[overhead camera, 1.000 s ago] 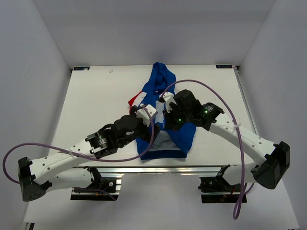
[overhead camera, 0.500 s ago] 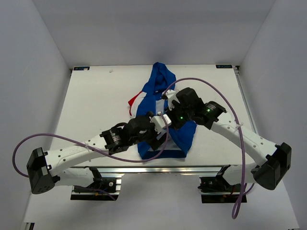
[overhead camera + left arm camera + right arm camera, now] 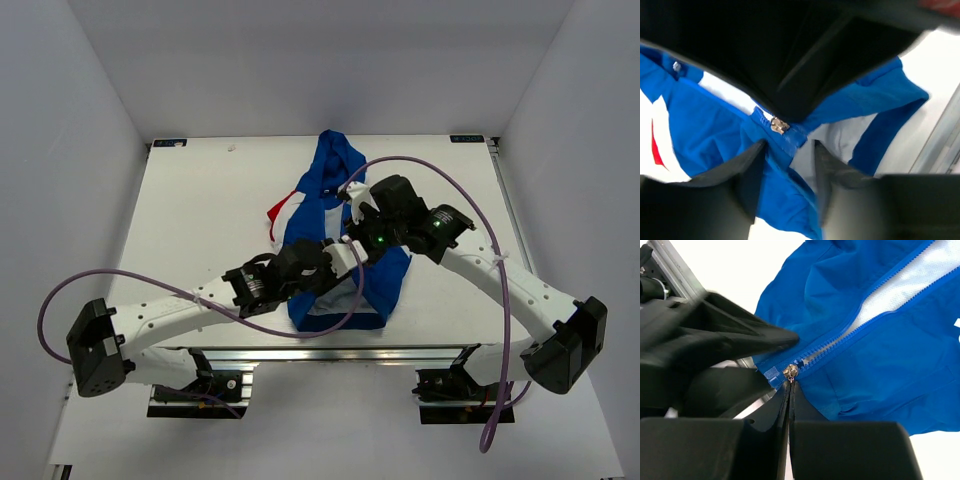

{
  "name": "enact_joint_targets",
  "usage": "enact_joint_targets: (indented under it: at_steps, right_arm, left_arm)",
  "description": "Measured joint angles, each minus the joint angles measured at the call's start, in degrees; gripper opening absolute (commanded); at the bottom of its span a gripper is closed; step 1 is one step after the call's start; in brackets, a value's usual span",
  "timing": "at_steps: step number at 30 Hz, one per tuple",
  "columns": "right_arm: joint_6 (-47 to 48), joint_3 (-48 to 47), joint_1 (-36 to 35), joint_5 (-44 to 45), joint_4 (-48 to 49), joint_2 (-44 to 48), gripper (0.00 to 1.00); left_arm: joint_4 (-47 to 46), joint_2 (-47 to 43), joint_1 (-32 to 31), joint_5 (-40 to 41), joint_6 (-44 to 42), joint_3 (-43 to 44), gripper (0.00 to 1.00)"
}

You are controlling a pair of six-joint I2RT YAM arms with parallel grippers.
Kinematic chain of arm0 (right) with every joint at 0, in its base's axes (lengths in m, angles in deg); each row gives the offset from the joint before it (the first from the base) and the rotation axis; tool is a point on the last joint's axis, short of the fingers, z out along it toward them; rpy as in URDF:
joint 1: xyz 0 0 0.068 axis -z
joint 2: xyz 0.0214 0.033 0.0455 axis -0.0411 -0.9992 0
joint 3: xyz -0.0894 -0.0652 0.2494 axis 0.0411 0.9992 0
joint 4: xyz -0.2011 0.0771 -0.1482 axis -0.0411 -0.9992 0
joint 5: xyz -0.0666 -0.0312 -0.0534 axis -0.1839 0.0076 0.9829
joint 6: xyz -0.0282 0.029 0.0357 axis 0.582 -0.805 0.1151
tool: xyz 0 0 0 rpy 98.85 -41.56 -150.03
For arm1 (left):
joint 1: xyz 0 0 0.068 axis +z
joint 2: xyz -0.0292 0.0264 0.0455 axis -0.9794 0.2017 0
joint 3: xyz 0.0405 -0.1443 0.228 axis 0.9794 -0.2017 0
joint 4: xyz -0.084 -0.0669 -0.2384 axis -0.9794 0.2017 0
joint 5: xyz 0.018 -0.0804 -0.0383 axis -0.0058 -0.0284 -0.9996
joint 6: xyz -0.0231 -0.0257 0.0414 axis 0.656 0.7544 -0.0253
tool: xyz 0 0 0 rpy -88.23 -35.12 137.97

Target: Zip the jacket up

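- Jacket point(image 3: 332, 170) — lies lengthwise in the middle of the counter point(image 3: 200, 200), hood toward the far edge, hem toward the near edge by the arm bases. Blue, with a red-and-white panel poking out on its left side.
- Zipper slider point(image 3: 790, 371) — sits low on the front, just above the hem. Past it the two rows of teeth run apart and bare a strip of white lining point(image 3: 905, 280) between them.
- Right claw point(image 3: 790, 386) — fingers pressed together, clamped on the zipper pull point(image 3: 790, 379) right at the slider. Reaches in from the jacket's right side in the top view.
- Left claw point(image 3: 790, 167) — fingers point(image 3: 747, 170) apart, one on each side of the blue fabric just below the slider. Cloth lies in the gap, with no pinch visible. Reaches in from the left, low over the hem end.
- Both claws meet over the lower front of the jacket, just beside each other at the foot of the zipper. From the right wrist, the left claw shows as a dark blurred shape hard against the hem corner.
- Front panels on either side of the open teeth lie rumpled, with soft folds near the slider.
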Motion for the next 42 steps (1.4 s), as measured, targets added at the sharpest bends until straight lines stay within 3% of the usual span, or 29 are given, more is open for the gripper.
enact_joint_targets:
  at_steps: [1, 4, 17, 29, 35, 42]
  right_arm:
    - [0.0, 0.0, 0.02, -0.11, -0.04, 0.0, 0.0]
    - [0.0, 0.0, 0.46, -0.28, -0.15, -0.11, 0.0]
    - [-0.02, -1.62, 0.46, 2.67, 0.04, -3.5, 0.0]
    - [1.81, -5.68, 0.61, 17.81, 5.25, -14.49, 0.0]
    - [4.13, -16.22, 6.08, 22.86, 9.22, -25.79, 0.0]
    - [8.81, -39.1, 14.99, 29.75, 14.78, -45.59, 0.0]
  left_arm:
    - [0.02, 0.92, 0.0, 0.5, -0.42, 0.11, 0.32]
    - [0.15, 2.1, 0.0, 1.49, -1.14, 0.17, 0.01]
    - [0.92, 0.33, 0.0, 0.98, -1.9, 0.35, 0.0]
    - [2.4, -3.89, -0.61, 0.15, -0.24, 0.42, 0.0]
    - [3.5, -6.16, -0.59, -2.38, 7.19, -0.52, 0.0]
    - [1.75, -11.54, -0.81, -10.25, 22.77, -10.67, 0.0]
